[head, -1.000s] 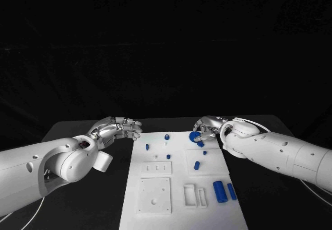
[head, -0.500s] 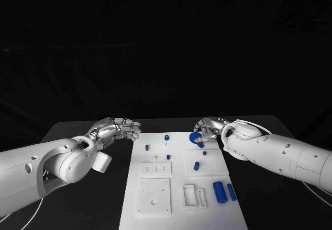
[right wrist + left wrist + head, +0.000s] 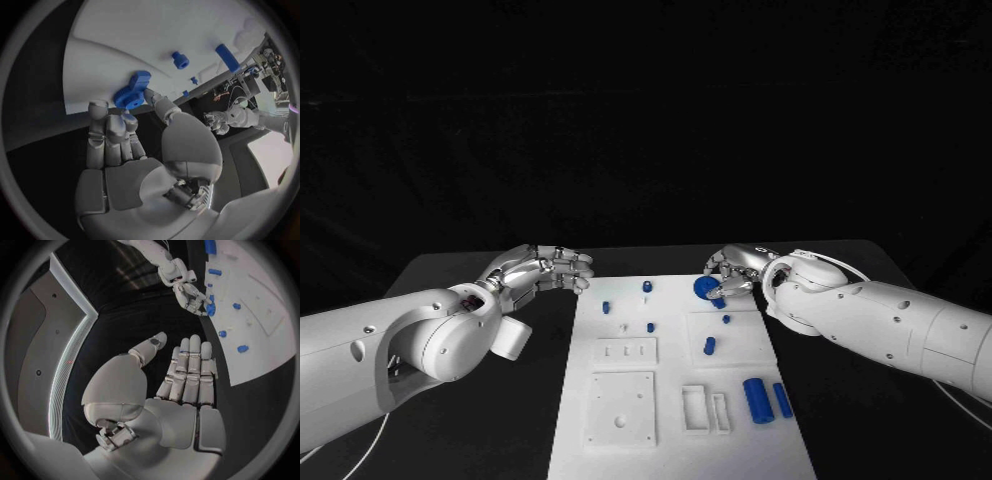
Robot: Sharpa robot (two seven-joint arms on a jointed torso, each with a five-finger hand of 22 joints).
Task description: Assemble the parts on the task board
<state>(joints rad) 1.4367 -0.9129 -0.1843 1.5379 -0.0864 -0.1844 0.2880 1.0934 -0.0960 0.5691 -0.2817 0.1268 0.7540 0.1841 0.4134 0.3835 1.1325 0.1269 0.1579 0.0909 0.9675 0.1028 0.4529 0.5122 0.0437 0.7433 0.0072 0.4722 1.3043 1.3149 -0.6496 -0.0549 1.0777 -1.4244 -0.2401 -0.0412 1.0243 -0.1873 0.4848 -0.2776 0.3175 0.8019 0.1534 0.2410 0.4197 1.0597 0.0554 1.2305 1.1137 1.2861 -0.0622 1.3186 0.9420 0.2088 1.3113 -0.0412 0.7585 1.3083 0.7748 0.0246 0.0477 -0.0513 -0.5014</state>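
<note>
Right hand (image 3: 737,268) at the far right corner of the task board (image 3: 678,440), its fingers part open around a round blue part (image 3: 707,286). Against the pictures from a second and half a second before, the hand and the part sit in almost the same place at the board's far end; at most the wrist has turned a little. Judged from this, the hand is about to close on the part, and the step is not yet finished. The right wrist view shows the same blue part (image 3: 132,92) between thumb and fingertips (image 3: 100,111), not yet pinched, at or just over the board's edge; whether it touches the board cannot be told.

Left hand (image 3: 540,270) just beside the board's far left corner, over the black table (image 3: 459,275), unchanged from the earlier pictures. Its fingers (image 3: 187,372) lie straight and close together, the thumb apart, holding nothing.

Recesses on the board: the square plate (image 3: 622,408) on the near left half, the smaller plate (image 3: 626,352) beyond it and the two narrow slots (image 3: 704,410) beside it all appear to hold no part. Two blue cylinders (image 3: 767,399) lie loose right of the slots. A short blue piece (image 3: 710,346) lies on the raised panel beyond them, and small blue pegs (image 3: 648,287) stand near the far end.
</note>
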